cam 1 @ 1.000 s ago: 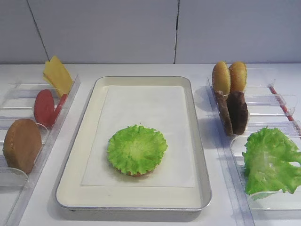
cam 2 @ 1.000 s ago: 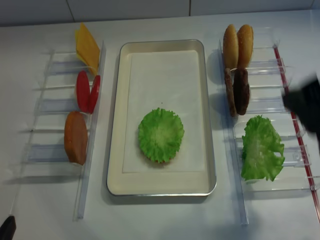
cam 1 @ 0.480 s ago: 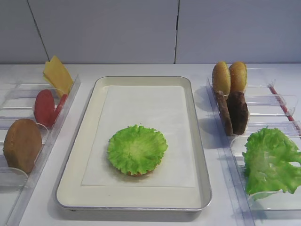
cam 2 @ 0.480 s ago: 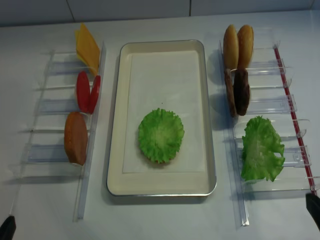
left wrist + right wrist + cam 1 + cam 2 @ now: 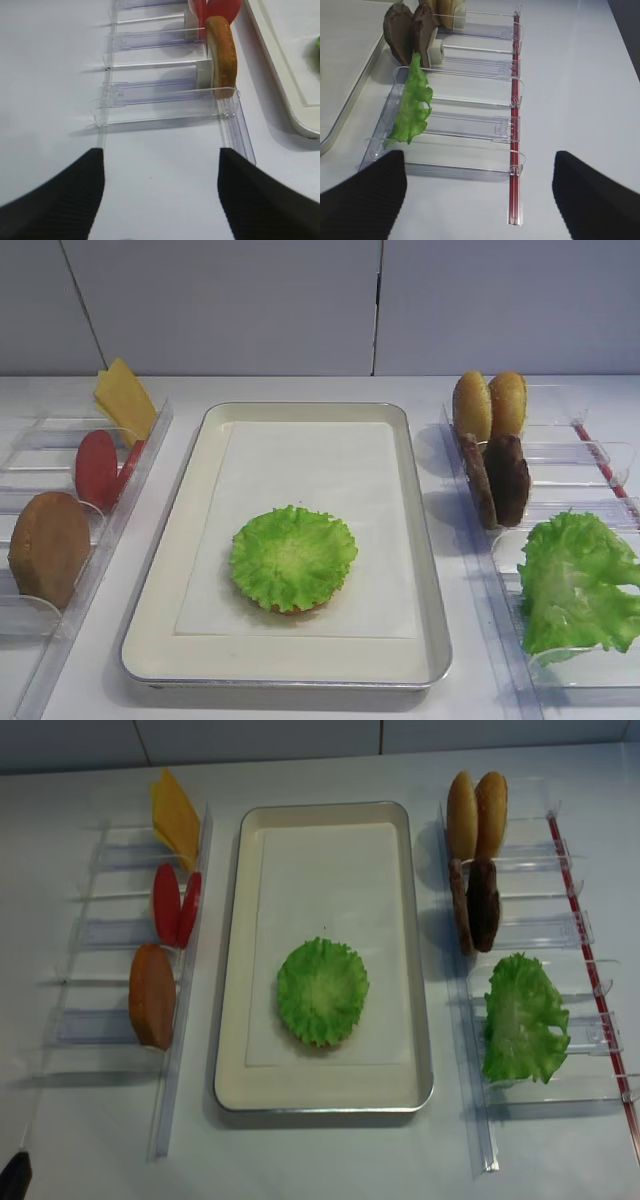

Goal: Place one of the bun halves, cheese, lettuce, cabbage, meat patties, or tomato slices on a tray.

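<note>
The lettuce (image 5: 292, 557) (image 5: 322, 991) lies flat on the paper liner in the near half of the silver tray (image 5: 300, 406) (image 5: 325, 807), with a brown edge peeking out beneath it. The right rack holds two bun halves (image 5: 488, 403) and the meat patties (image 5: 497, 480) on edge. Cheese (image 5: 124, 400), tomato slices (image 5: 102, 468) and another bun half (image 5: 48, 547) stand in the left rack. The cabbage is in the right rack. My right gripper (image 5: 480, 195) is open over bare table at the right rack's near end. My left gripper (image 5: 160, 195) is open near the left rack, holding nothing.
A heap of green leaves (image 5: 575, 582) (image 5: 412, 107) fills the nearest slot of the clear right rack (image 5: 560, 935), which has a red strip (image 5: 514, 125) along its outer side. The clear left rack (image 5: 150, 90) has open slots. Bare liner covers the tray's far half.
The right gripper has drawn back from beside the right rack toward the near table edge and left the overhead view. The lettuce and the left gripper stay put.
</note>
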Controlling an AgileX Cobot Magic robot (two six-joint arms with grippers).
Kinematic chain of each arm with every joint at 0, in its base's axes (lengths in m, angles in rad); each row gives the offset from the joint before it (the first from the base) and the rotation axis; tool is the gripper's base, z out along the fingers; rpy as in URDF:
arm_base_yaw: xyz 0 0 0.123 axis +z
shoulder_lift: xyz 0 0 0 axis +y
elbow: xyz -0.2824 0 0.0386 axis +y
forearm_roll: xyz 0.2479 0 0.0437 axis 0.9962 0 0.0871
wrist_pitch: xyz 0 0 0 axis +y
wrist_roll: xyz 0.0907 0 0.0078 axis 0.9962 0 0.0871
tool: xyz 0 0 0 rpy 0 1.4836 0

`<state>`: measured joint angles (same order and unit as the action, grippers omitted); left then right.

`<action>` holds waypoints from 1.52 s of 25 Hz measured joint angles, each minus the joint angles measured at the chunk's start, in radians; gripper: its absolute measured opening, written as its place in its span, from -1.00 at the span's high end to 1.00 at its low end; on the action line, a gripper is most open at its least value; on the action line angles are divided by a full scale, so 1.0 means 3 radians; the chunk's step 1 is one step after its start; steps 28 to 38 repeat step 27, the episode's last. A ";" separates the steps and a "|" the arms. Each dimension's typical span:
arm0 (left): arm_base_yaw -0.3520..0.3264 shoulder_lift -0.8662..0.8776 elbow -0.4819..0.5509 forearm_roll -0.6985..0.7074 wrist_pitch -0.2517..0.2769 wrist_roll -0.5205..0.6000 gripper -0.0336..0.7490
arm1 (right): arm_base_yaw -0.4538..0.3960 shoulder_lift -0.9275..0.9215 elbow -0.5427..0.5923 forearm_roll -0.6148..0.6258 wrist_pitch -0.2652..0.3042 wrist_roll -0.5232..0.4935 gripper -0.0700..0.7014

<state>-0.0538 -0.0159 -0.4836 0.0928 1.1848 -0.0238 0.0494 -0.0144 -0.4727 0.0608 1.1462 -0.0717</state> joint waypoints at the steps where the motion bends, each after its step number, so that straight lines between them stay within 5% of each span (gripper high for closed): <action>1: 0.0000 0.0000 0.0000 0.0000 0.0000 0.0000 -0.29 | 0.0000 -0.0005 0.0000 -0.0005 0.0000 0.0006 -0.78; 38: 0.0000 0.0000 0.0000 0.0000 0.0000 0.0000 -0.29 | 0.0000 -0.0005 0.0000 -0.0043 -0.0006 0.0013 -0.77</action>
